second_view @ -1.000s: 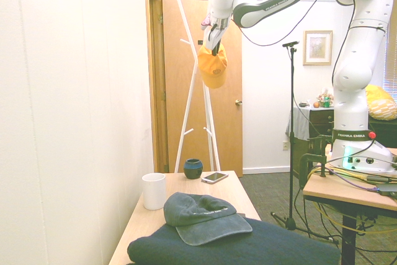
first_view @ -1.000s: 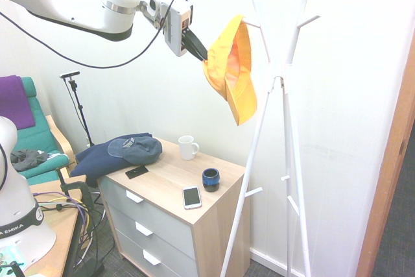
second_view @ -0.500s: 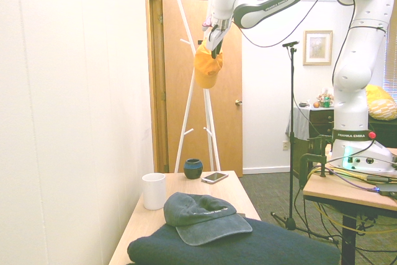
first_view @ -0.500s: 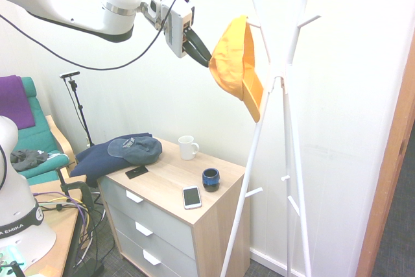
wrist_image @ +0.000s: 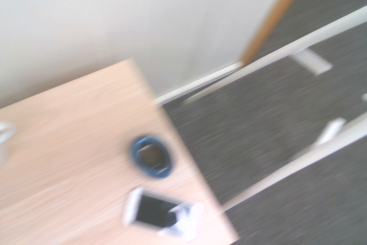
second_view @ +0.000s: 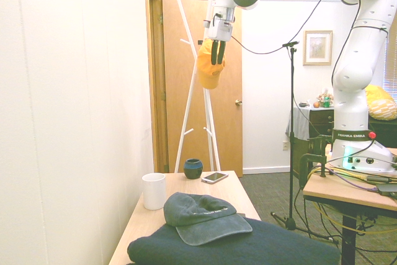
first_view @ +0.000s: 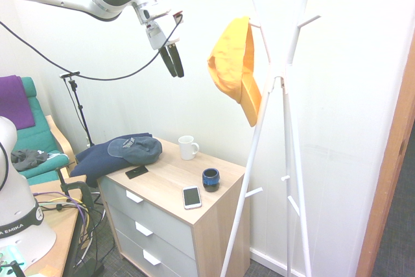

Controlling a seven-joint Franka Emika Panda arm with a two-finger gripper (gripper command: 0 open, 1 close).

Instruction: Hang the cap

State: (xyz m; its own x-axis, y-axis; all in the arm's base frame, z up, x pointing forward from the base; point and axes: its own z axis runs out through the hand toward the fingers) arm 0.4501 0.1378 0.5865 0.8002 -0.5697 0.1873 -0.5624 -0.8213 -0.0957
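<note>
The yellow-orange cap (first_view: 232, 63) hangs from an upper peg of the white coat rack (first_view: 286, 102), brim pointing down. My gripper (first_view: 173, 63) is apart from it, to its left in the first exterior view, fingers pointing down and open with nothing between them. In the second exterior view the gripper (second_view: 217, 52) stands in front of the cap (second_view: 208, 74), which hangs against the rack (second_view: 188, 85). The cap does not show in the wrist view.
Below stands a wooden dresser (first_view: 165, 180) carrying a white mug (first_view: 188, 146), a small blue pot (first_view: 210, 178), a phone (first_view: 192, 196) and a dark blue-grey cap (first_view: 135, 149) on folded dark cloth. A green chair (first_view: 35, 141) is at the left. The wrist view shows the pot (wrist_image: 151, 156) and phone (wrist_image: 156, 210).
The gripper has opened and let go of the cap, then pulled back from the rack and swung to point downward. The cap stays hanging on the peg.
</note>
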